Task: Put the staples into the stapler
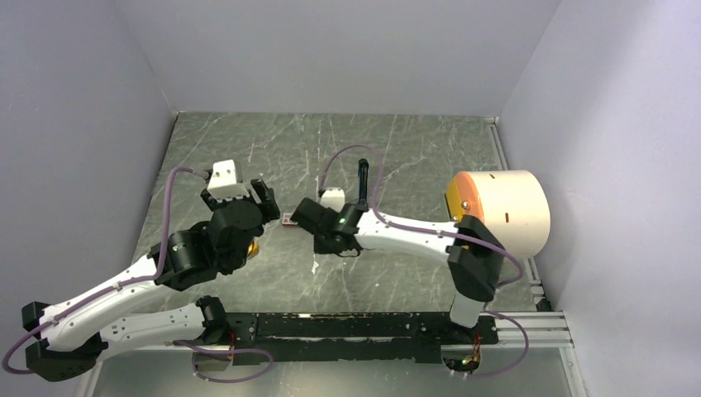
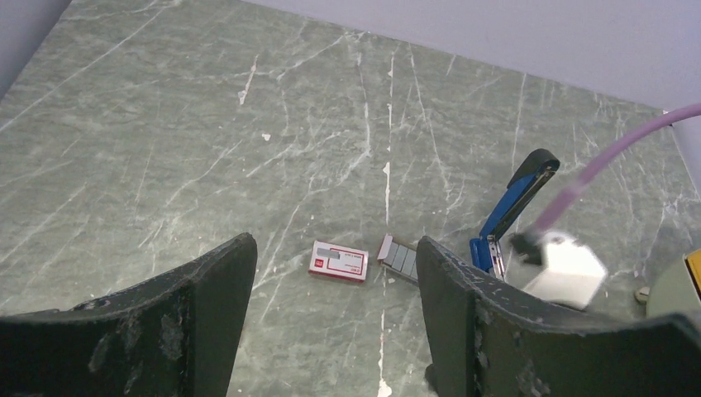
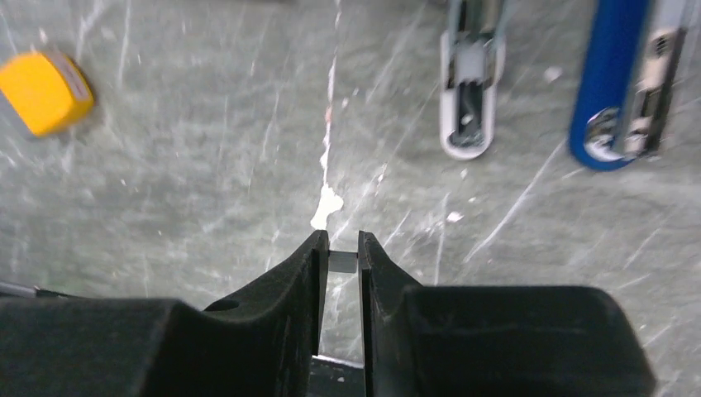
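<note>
Right now the short silvery metal strip of staples point(image 3: 341, 263) is sitting between the fingertips of the right hand point(image 3: 343, 248), which is narrowed to a slim gap and pinching the strip just above the grey-green marbled worktop point(image 2: 207, 124). In the right wrist view, the slim blue stapler point(image 3: 610, 83) with black parts is lying flipped open at about 2 o'clock from that hand and well apart from it, with its blue body and pale metal rail showing side by side. A small orange-yellow block point(image 3: 41, 91) is resting at about 10 o'clock.

From above, the right arm is reaching toward 10 o'clock across the middle of the worktop, forearm low. The left arm is angling toward 1 o'clock with its hand point(image 2: 332, 248) raised and tilted down. Its fingers point(image 2: 211, 306) are standing wide apart and holding nothing.

In the left wrist view, a small red-and-white cardboard box point(image 2: 337, 261) is lying flat between those fingers. A grey tray point(image 2: 402, 256) is lying just beside it at 3 o'clock.

Counting: two staplers, one box, one tray, one block and one strip in the right hand.
</note>
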`<action>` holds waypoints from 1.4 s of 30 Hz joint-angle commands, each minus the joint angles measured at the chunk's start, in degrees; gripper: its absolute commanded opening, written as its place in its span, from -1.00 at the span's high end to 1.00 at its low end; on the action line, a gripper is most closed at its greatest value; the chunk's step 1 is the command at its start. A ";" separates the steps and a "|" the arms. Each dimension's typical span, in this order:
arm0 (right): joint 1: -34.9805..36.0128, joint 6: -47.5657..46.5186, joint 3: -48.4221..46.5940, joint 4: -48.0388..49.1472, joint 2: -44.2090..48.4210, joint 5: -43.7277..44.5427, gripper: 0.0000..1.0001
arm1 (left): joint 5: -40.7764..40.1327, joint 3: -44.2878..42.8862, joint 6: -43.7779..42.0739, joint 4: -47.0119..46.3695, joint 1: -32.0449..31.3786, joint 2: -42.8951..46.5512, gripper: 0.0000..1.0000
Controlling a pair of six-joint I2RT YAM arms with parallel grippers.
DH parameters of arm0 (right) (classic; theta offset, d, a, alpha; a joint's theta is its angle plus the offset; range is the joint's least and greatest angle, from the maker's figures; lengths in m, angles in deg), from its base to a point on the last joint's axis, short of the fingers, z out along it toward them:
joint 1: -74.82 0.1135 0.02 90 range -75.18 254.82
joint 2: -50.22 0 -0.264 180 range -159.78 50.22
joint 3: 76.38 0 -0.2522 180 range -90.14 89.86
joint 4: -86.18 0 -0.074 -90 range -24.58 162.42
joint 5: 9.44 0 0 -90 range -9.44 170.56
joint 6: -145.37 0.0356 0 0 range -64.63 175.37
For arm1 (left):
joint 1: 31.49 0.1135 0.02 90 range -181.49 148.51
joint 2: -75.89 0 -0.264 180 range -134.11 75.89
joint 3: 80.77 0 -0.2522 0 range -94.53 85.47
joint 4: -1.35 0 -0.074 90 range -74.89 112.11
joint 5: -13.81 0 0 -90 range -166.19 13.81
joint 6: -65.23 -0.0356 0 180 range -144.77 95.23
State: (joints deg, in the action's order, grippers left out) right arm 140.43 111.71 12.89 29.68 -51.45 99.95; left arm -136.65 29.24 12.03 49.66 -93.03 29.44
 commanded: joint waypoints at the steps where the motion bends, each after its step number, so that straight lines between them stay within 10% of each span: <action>1: -5.02 -5.45 4.88 6.61 5.59 2.45 0.53 | -3.01 1.95 3.97 0.52 0.02 0.94 -0.50; 17: -14.89 -28.92 9.69 18.57 5.25 -7.25 0.53 | 3.25 4.41 -1.82 -8.24 1.89 -4.33 -0.47; 42: -14.87 -30.81 11.46 18.91 0.09 -7.28 0.52 | 3.56 4.30 -1.55 -7.86 2.56 -6.39 -0.50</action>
State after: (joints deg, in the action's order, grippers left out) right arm 125.87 81.77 23.73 48.68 -50.14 91.19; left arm -133.37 33.70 10.56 43.17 -90.91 23.58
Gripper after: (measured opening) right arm 0.241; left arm 0.749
